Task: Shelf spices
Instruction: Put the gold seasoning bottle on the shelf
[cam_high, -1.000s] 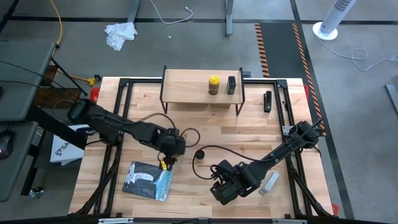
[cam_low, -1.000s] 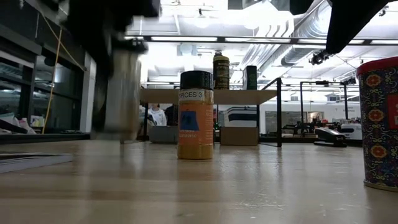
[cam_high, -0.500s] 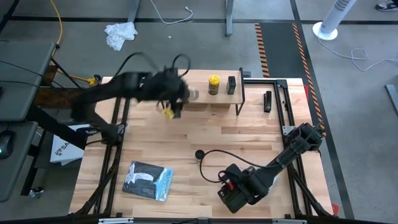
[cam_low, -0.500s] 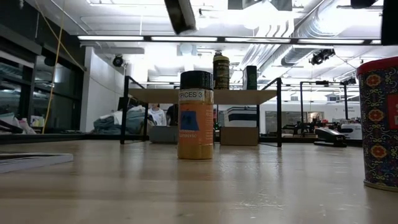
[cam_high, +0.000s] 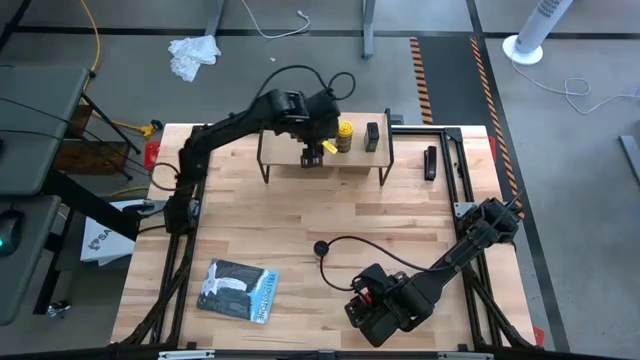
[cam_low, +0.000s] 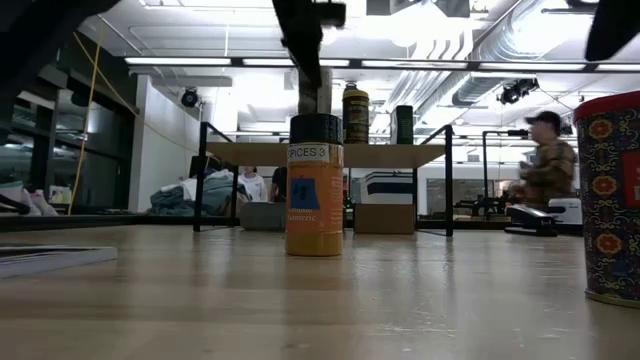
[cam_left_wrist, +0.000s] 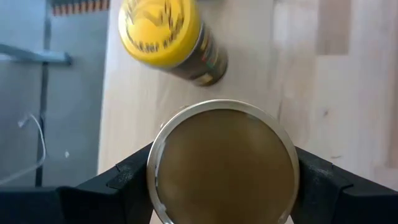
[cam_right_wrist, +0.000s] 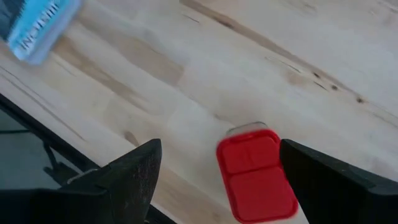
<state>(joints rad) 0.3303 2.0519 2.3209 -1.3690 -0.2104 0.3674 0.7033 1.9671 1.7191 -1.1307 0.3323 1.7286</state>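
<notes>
Left gripper (cam_left_wrist: 222, 171) pinches the tan cylinder (cam_left_wrist: 222, 163) by its sides above the shelf (cam_high: 285, 135), upper centre. Cylinder appears rigid, light, smooth; a side grip suits. Right gripper (cam_right_wrist: 217, 180): fingers spread, over the red square tin (cam_right_wrist: 255, 174).

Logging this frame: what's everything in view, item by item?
shelf: one, light wood top, black legs, table's far edge
yellow jar: one, on the shelf
black tin: one, on the shelf beside the yellow jar
tan cylinder: one, over the shelf, held
amber jar: one, black cap, mid-table
red tin: one, near edge of the table
blue-grey case: one, flat, near left corner
dark small object: one, right of the shelf
people: at least two, in the room behind
left gripper: jaws shut on the tan cylinder
right gripper: jaws open, red tin below them
</notes>
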